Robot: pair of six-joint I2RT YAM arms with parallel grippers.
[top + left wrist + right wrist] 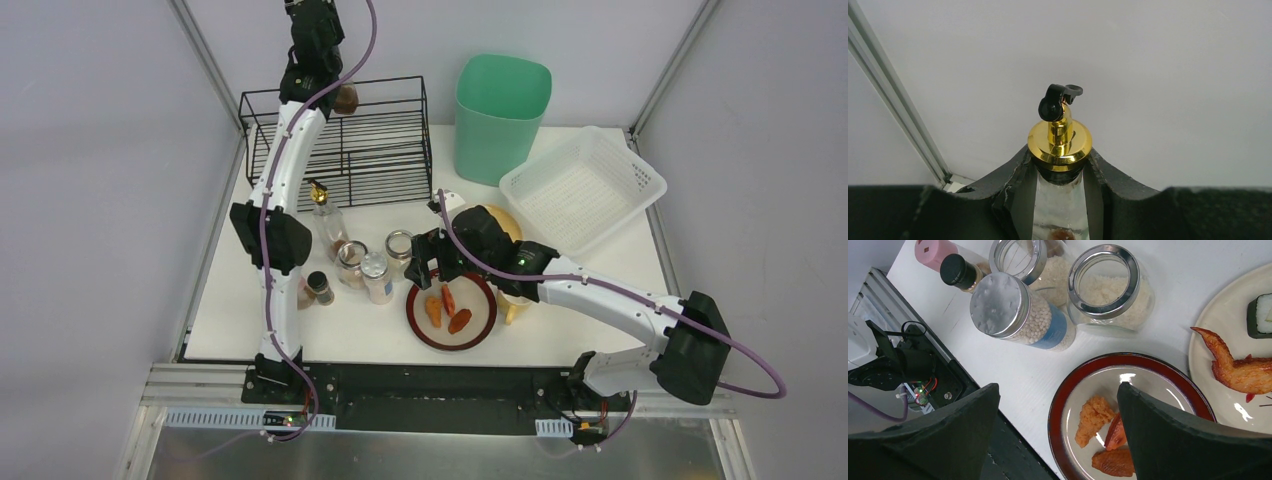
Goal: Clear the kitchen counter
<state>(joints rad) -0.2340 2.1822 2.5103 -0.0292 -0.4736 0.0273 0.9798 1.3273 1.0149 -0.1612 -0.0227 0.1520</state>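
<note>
Logging desk (330, 335): it is lying under both arms, with grey rails (214, 235) running along its sides. Rack (390, 150), bin (500, 115) and basket (585, 190) are crowding the far edge. Jars (375, 270) and plate (1143, 385) are filling the near middle, and bare room is showing along the near edge, left of plate.

Left fingers (1010, 177) are standing partly closed, clamping bottle (1060, 150) by its neck, raised over rack. Right fingers (1168, 435) are gaping wide above plate, gripping nothing.
</note>
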